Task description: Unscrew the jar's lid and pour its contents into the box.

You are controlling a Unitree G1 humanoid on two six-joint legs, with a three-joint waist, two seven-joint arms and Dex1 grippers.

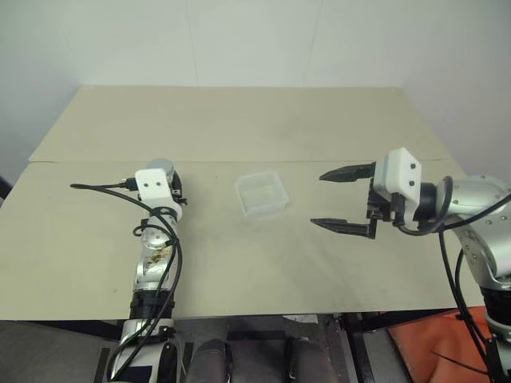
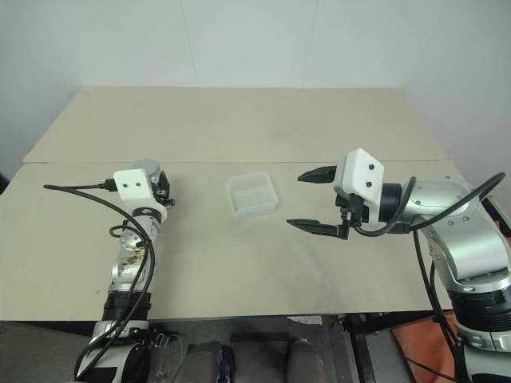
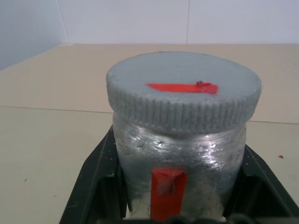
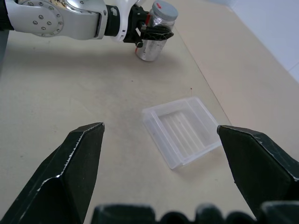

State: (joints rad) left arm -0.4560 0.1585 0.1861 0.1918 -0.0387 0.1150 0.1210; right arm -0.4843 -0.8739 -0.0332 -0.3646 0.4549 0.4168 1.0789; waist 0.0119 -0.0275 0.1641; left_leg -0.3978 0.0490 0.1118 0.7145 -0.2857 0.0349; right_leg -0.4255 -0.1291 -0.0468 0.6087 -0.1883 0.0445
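the left claw [image 4: 154, 32] is clamped round a small silvery-grey cylindrical jar [image 3: 180, 163] with a red stripe, standing on the beige table [image 1: 239, 263], its ribbed grey lid [image 3: 183, 98] still on. the right claw [image 1: 345, 199] hangs wide and empty beside the shallow clear plastic box [image 1: 262, 194]. if the left grip is weak, the jar may spin when the lid is turned. the left wrist view shows the lid's ribbing; the head views show the spacing.
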